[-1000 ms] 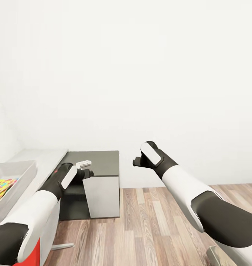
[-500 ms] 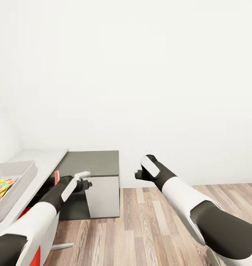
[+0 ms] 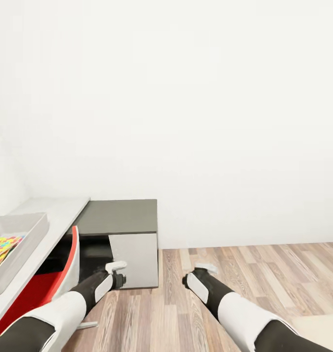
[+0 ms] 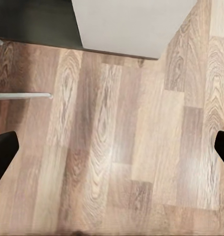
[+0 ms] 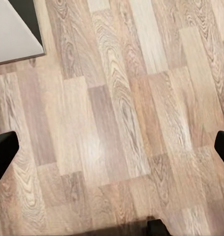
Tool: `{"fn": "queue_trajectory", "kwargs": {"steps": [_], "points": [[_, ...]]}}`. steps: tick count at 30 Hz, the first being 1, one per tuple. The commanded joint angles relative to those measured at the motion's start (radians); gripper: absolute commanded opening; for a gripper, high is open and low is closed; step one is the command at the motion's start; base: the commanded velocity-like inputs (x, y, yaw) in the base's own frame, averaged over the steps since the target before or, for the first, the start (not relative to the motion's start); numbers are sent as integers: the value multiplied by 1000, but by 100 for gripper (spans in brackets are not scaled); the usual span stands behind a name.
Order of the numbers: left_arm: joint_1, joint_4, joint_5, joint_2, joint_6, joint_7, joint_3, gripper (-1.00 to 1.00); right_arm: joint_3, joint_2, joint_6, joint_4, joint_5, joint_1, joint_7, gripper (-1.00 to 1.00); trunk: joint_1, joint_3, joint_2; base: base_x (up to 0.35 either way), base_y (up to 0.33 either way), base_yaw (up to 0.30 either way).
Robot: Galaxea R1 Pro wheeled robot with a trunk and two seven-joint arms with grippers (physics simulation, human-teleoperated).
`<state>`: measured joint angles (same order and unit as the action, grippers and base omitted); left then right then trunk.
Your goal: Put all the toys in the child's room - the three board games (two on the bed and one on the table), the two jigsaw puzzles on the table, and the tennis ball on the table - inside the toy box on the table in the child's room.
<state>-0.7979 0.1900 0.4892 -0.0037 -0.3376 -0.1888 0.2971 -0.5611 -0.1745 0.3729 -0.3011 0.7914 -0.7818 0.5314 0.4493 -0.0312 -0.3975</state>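
Toy box (image 3: 20,230) sits on the table (image 3: 59,208), far left, with a jigsaw puzzle (image 3: 1,244) inside.
Left hand (image 3: 116,274) and right hand (image 3: 196,275) hang low over the floor (image 3: 244,274), wide open and holding nothing, probably tucked down for driving.

The table (image 3: 59,210) (pale top, joined to a darker section) carries the toy box (image 3: 25,239), standing on wood-plank floor (image 3: 244,274).
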Motion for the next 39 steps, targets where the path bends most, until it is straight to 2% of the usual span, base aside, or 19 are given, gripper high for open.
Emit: {"fn": "queue_trajectory", "kwargs": {"steps": [1,4,8,11,16,20,26,30,34,36,39], "points": [[6,1,10,-2,2,-7,11,100,-6,0,-12,16,-3,3,-1,100,1,-2,-3,0,0,0],[32,-3,11,-7,27,-7,16,100,-6,0,-78,76,-16,17,-20,100,1,-2,-3,0,0,0],[74,-5,5,-10,47,-7,18,100,-8,0,-127,102,-21,44,-26,100,1,-2,-3,0,0,0],[112,-9,-19,-11,84,-7,19,100,-8,0,-168,108,-22,78,-28,100,1,-2,-3,0,0,0],[137,-48,-62,-12,131,-7,19,100,-8,0,-213,110,-23,113,-29,100,1,-2,-3,0,0,0],[152,-131,-78,-10,214,-7,19,100,-8,0,-272,111,-24,156,-29,100,1,-2,-3,0,0,0],[252,-175,-83,-8,340,-8,21,100,-9,0,-368,111,-24,229,-28,100,1,-2,-3,0,0,0],[317,-178,-103,-6,398,-8,22,100,-9,0,-386,111,-32,265,-28,100,1,-2,-3,0,0,0],[362,-186,-153,-2,461,-8,22,100,-10,0,-391,112,-50,285,-28,100,1,-2,-3,0,0,0],[383,-188,-174,-1,478,-8,22,100,-10,0,-392,112,-55,289,-28,100,1,-2,-3,0,0,0],[400,-188,-182,0,486,-8,22,100,-10,0,-392,112,-56,290,-28,100,1,-2,-3,0,0,0]]}}
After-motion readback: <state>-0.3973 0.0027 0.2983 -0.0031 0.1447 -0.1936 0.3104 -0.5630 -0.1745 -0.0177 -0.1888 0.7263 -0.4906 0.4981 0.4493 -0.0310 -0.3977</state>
